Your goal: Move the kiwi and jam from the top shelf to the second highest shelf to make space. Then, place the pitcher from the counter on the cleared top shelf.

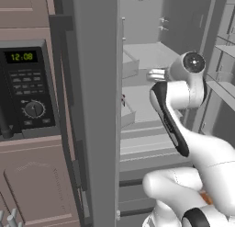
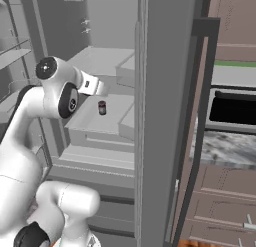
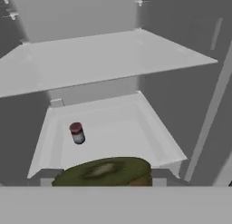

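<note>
Jam (image 3: 77, 133) already stands on the second highest shelf (image 3: 136, 128); the kiwi (image 3: 106, 171) sits close at the gripper, apparently held between half-open jaws above that shelf's front, not yet released; the pitcher remains

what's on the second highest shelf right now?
The jam stands upright on the second highest shelf, toward its left in the hand view. The kiwi sits close to the camera at the claw, hiding the shelf's front lip; whether it rests there can't be told.

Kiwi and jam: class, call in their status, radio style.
Claw closed on kiwi, inside fridge. Jam upright on second highest shelf. Top shelf bare. Path unobstructed.
</note>
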### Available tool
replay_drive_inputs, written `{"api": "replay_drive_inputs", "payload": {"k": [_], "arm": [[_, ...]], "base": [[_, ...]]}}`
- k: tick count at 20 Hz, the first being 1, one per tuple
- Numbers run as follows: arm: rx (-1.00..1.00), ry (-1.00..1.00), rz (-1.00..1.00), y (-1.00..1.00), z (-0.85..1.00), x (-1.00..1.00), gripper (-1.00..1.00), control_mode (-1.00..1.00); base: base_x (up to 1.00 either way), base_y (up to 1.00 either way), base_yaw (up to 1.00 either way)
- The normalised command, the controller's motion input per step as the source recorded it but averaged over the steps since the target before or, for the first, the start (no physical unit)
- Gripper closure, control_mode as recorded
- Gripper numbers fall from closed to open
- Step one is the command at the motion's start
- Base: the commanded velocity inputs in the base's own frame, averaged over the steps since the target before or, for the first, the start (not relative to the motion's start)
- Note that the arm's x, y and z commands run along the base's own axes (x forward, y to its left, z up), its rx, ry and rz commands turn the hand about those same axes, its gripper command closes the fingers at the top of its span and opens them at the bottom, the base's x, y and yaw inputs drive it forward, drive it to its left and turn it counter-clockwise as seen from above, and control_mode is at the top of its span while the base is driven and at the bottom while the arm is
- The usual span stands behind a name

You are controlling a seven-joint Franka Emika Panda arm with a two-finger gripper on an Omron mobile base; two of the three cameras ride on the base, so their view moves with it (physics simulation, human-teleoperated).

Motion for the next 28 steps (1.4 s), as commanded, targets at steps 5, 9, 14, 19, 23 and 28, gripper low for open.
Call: {"api": "replay_drive_inputs", "payload": {"k": [5,9,14,19,23,28], "arm": [[-0.01,0.0,0.0,0.0,-0.18,-0.84,1.0,-1.0],[0.0,-0.01,0.0,0.0,-0.47,-0.1,1.0,-1.0],[0.0,0.0,0.0,0.0,-0.48,0.12,1.0,-1.0],[0.0,0.0,0.0,-0.01,-0.28,0.35,1.0,-1.0],[0.0,0.0,0.0,-0.09,-0.12,0.41,1.0,-1.0],[0.0,0.01,0.0,-0.23,-0.04,0.44,1.0,-1.0]], "base": [[0.0,0.0,0.0],[0.0,0.0,0.0],[0.0,0.0,0.0],[0.0,0.0,0.0],[0.0,0.0,0.0],[0.0,0.0,0.0]]}}
